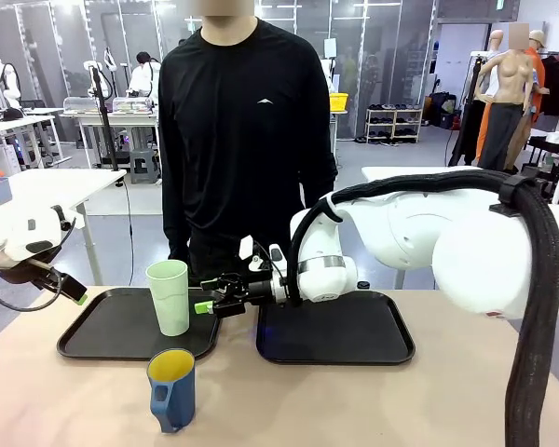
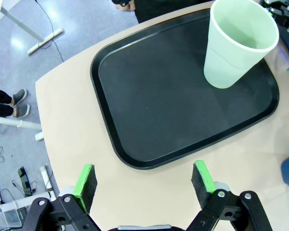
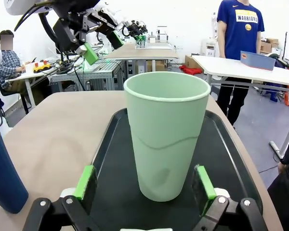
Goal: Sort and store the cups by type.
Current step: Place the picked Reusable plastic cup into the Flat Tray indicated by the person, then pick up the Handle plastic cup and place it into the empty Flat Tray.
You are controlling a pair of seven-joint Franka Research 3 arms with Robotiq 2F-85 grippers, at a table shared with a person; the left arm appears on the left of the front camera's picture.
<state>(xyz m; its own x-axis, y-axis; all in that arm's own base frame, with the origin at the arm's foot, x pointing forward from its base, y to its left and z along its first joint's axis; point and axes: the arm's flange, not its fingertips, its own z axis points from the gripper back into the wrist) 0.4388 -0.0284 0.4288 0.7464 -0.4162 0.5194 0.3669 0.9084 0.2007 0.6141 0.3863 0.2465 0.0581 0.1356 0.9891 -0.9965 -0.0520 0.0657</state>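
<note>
A pale tan table [image 1: 373, 400] spans the lower frame. On it lie two black trays with a narrow gap between them: the left tray [image 1: 102, 326] at centre-left and the right tray [image 1: 340, 331] at centre. A blue mug [image 1: 172, 389] stands upright at lower centre-left, just in front of the left tray.

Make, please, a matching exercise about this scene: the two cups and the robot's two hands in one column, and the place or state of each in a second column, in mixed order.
Column 1
1. mint-green tumbler
2. blue mug
3. right hand
4. left hand

Column 2
a. open, above the table, near the left tray
b. upright on the left tray
c. open, just to the right of the tumbler
d. upright on the bare table, by the left tray's front edge

Pairs: 1-b, 2-d, 3-c, 4-a
</note>
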